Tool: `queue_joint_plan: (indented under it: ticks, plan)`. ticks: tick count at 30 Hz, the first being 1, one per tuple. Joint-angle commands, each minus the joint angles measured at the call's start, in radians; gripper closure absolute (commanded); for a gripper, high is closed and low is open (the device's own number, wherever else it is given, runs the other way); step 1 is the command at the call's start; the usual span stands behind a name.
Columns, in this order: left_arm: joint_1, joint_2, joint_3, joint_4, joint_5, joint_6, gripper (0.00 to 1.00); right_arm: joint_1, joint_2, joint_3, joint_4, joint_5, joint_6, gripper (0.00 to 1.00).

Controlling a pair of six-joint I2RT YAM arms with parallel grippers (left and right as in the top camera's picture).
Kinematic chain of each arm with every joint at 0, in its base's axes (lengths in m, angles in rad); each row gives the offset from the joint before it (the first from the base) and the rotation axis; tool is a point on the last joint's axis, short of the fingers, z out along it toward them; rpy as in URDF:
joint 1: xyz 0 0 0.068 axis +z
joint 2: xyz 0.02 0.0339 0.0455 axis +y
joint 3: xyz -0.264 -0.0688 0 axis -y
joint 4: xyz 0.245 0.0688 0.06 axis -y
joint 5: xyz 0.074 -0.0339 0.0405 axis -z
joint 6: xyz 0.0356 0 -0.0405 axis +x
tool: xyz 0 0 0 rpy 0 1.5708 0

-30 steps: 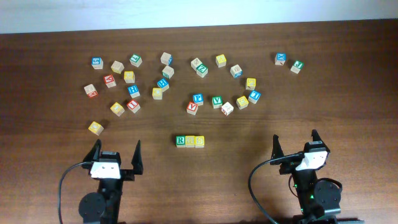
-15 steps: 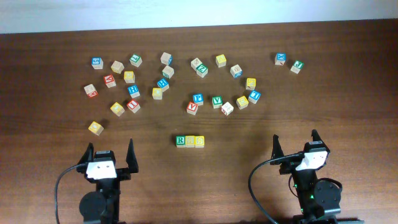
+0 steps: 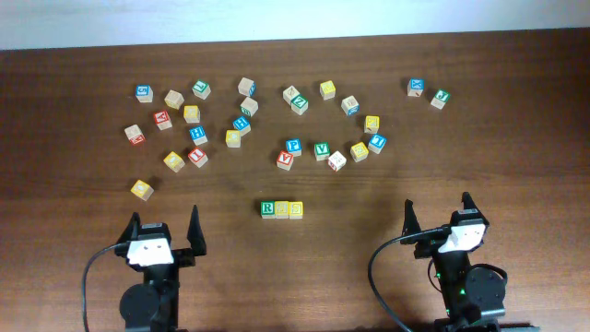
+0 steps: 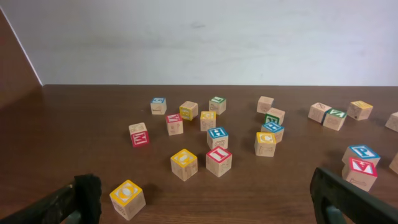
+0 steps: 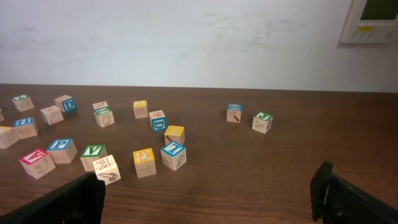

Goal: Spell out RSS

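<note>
Spread wide and empty, the left tool (image 3: 164, 221) and right tool (image 3: 437, 205) are seen. The lettered blocks (image 3: 282, 209) are judged light and rigid; flat opposite sides should be pinched.

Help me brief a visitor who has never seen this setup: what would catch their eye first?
A tidy row of three touching blocks, a green R then two yellow ones, sits alone at the near centre of the table. Behind it, loose blocks lie scattered across the far half. The left hand and right hand rest open and empty at the near edge.
</note>
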Motion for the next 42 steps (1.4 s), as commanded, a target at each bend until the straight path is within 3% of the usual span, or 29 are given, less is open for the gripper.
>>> queue_joint_plan:
  ticks: [1,42]
  plan:
    - [-0.003,-0.009,-0.007,0.001,-0.019,-0.016,0.01,-0.007,-0.008,-0.005,-0.007,0.009,0.003,0.02]
    - [-0.003,-0.009,-0.006,0.002,-0.011,-0.034,0.01,-0.007,-0.008,-0.005,-0.006,0.009,0.003,0.02]
